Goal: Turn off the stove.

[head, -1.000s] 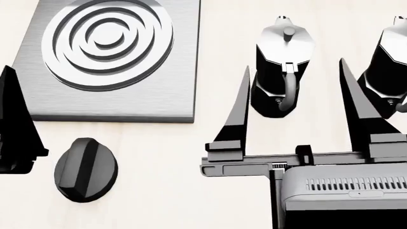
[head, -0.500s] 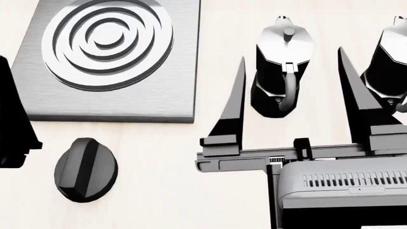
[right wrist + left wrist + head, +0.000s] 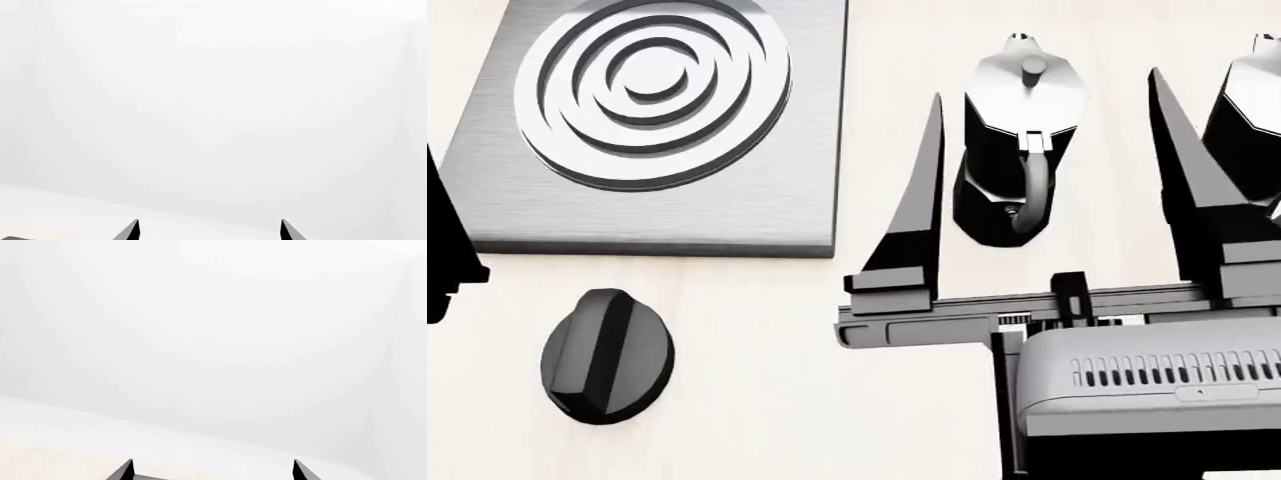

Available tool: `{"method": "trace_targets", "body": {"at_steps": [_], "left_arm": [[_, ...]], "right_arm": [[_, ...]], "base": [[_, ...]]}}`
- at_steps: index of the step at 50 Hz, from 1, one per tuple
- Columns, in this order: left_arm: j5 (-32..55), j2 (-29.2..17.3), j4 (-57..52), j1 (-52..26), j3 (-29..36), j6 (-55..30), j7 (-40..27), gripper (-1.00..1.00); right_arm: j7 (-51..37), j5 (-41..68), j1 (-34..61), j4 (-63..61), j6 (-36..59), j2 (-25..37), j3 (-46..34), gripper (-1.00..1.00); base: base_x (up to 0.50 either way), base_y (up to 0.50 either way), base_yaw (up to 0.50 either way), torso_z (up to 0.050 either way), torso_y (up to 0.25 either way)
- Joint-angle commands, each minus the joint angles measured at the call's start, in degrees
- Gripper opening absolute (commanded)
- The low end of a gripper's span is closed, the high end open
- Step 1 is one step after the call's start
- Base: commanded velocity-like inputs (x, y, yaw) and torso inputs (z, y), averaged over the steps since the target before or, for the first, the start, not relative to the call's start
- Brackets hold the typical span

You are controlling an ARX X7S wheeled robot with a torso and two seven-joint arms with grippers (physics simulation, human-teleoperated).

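The stove [image 3: 654, 130] lay flat on the pale table [image 3: 774, 400], at the far left of the head view. It was a square grey metal slab, and its round burner [image 3: 651, 88] had rings inside rings. The black knob [image 3: 606, 355] sat on the table just in front of the slab, near the slab's left corner. It was apart from the slab and nothing touched it. A raised ridge ran across its top, tilted a little.

The right gripper [image 3: 1048, 165] hung over the table to the right of the stove. Its two pointed fingers were spread wide apart and held nothing. One black moka pot [image 3: 1017, 150] with a silver lid showed between them. A second moka pot [image 3: 1248, 120] stood at the right edge.

Only a dark sliver of the left gripper [image 3: 443, 250] showed at the left edge there. In the left wrist view its two tips stood well apart, with nothing between them.

No words or labels could be read anywhere.
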State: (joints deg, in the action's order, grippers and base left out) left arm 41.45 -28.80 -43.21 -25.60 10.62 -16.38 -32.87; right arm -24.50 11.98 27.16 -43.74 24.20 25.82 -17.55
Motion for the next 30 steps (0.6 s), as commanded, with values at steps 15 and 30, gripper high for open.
{"method": "trace_targets", "body": {"at_steps": [15, 30], "left_arm": [[2.7, -1.1, -0.6, -2.8, -1.8, -0.8, -1.2, 1.00], [3.5, -1.4, 0.0, -4.5, -2.7, -0.9, -1.7, 1.00]], "right_arm": [[-0.5, 1.0, 1.8, -3.5, 3.0, 1.7, 1.9, 1.00], [-0.8, 1.7, 2.3, -5.0, 4.3, 2.8, 3.5, 1.00]], "base": [[0.00, 0.00, 0.00, 0.000, 0.000], [0.00, 0.00, 0.00, 0.000, 0.000]]}}
